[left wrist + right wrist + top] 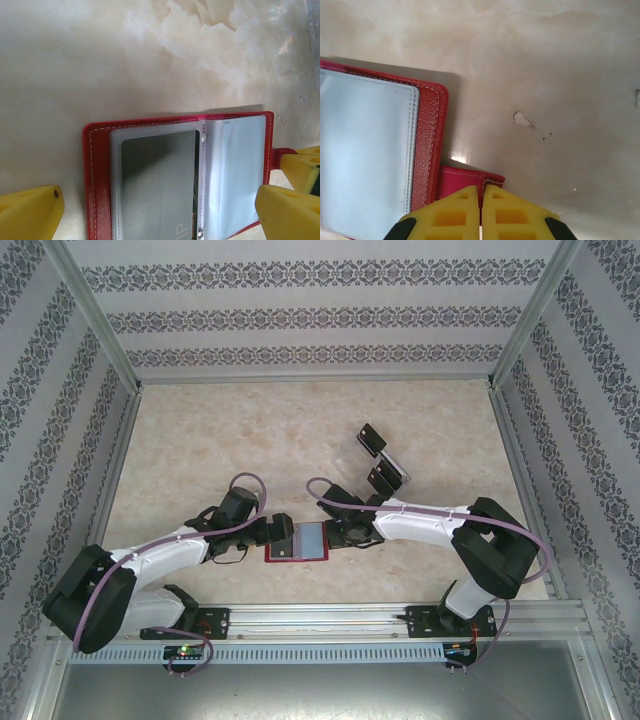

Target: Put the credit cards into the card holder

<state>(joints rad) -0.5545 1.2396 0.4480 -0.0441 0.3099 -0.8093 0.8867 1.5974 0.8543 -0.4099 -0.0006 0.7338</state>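
Observation:
The card holder (296, 556) is a red wallet lying open on the table between both arms, its greyish pockets facing up. In the left wrist view one dark credit card (159, 185) sits inside a clear pocket of the card holder (100, 175). My left gripper (160, 215) is open, its yellow fingers (31, 212) straddling the wallet from the left end. My right gripper (481, 200) is shut on the red snap tab (462, 179) at the right edge of the card holder (429, 135). More black credit cards (372, 440) stand farther back.
A clear plastic rack (362, 462) at the back right of the wallet holds the black cards, another of them (386, 478) nearest the right arm. Patterned walls and metal rails enclose the marble-look table (220, 440). A small mark (522, 119) is on the tabletop.

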